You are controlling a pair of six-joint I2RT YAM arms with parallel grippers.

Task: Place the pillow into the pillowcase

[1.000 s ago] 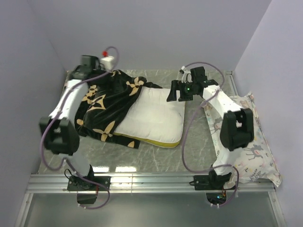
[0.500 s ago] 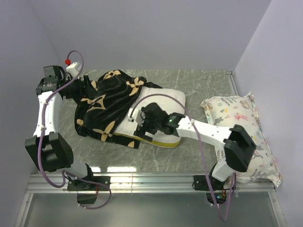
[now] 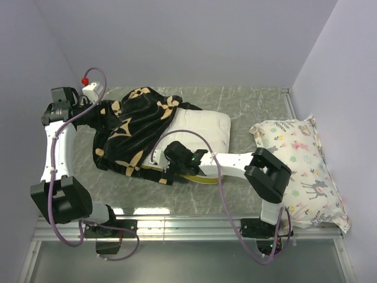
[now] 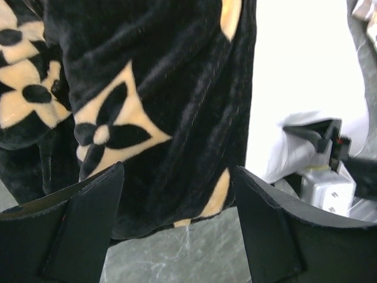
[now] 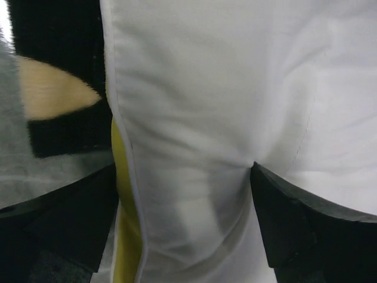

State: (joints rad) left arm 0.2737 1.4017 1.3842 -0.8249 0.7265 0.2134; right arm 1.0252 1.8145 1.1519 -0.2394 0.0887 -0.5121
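The white pillow [image 3: 200, 132] lies in the middle of the table, its left part under the black flower-print pillowcase [image 3: 138, 127]. My right gripper [image 3: 172, 170] is open and straddles the pillow's near edge by the yellow band [image 5: 121, 194]. In the right wrist view [image 5: 184, 171] one finger dents the pillow [image 5: 224, 88] and the pillowcase [image 5: 59, 59] shows at the left. My left gripper [image 3: 94, 115] is open at the pillowcase's left side. In the left wrist view [image 4: 178, 177] the pillowcase [image 4: 153, 106] hem lies just ahead of the fingers, and the pillow [image 4: 300, 76] shows to the right of it.
A deer-print pillow [image 3: 300, 171] lies along the right wall. The right arm [image 3: 235, 160] stretches low across the table in front of the pillow. Purple walls close the table on three sides. A metal rail [image 3: 188, 227] runs along the near edge.
My right arm swung from the pillow's far right corner down to its near left edge. My left gripper moved from the back of the pillowcase out to its left side.
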